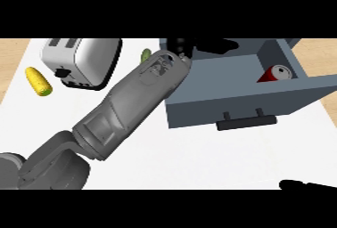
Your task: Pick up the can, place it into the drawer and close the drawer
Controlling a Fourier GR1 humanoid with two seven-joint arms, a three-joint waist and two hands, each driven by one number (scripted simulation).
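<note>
White tabletop (197, 160), wood-toned surround showing past its far left and far right corners.

1. Left hand (179, 45): black, at the far edge, over the far left corner of the drawer. It shows only in part, against dark shapes. Whether it is spread or closed: cannot tell. It holds nothing that can be seen. Its grey forearm (135, 100) runs from the near left corner slantwise up to the drawer's left wall.
2. Right hand (302, 185): black sliver at the near right corner, low on the tabletop. Apart or together: cannot tell.
3. Drawer (197, 104): blue-grey open box, far right part of the tabletop, front panel facing the near edge and skewed, right end farther off.
4. Handle (247, 120): dark bar on the front panel, about mid-width.
5. Can (275, 74): red with silver top, inside the drawer, tilted, against the right wall just behind the front panel. Well apart from both hands.
6. Green item (145, 55): small, far edge, just left of the forearm, partly hidden; kind not clear.
7. Toaster (82, 60): silver and white, two slots, far left corner.
8. Corn (38, 81): yellow cob, left edge, just beside the toaster.
</note>
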